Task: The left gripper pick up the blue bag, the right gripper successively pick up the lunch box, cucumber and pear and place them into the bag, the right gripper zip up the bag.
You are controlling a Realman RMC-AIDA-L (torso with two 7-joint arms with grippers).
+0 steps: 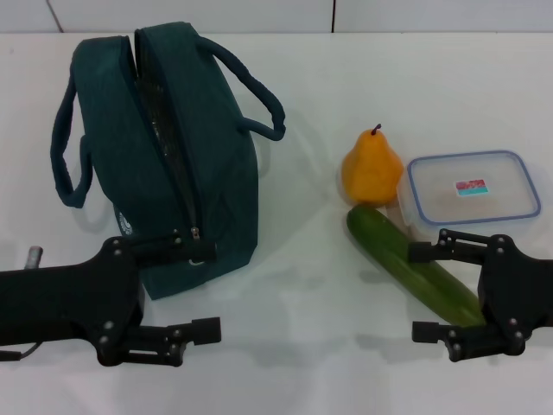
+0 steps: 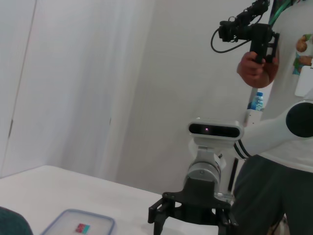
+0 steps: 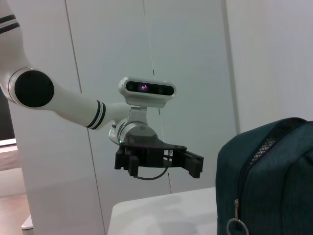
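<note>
Left gripper (image 1: 200,292) raised at near left of table (image 1: 302,285), level, fingers spread wide and empty, upper finger just at the near end of the blue bag (image 1: 164,147). Right gripper (image 1: 423,291) raised at near right, fingers spread wide, empty, straddling the near part of the cucumber (image 1: 415,268) in the head view; contact not discernible.

Blue bag upright on left of table, zipper open along top, handles fallen to either side, ring pull (image 3: 236,226) hanging at near end. Pear (image 1: 371,169) upright, touching cucumber's far end. Lunch box (image 1: 471,190) lidded, just beside pear, behind right gripper.
</note>
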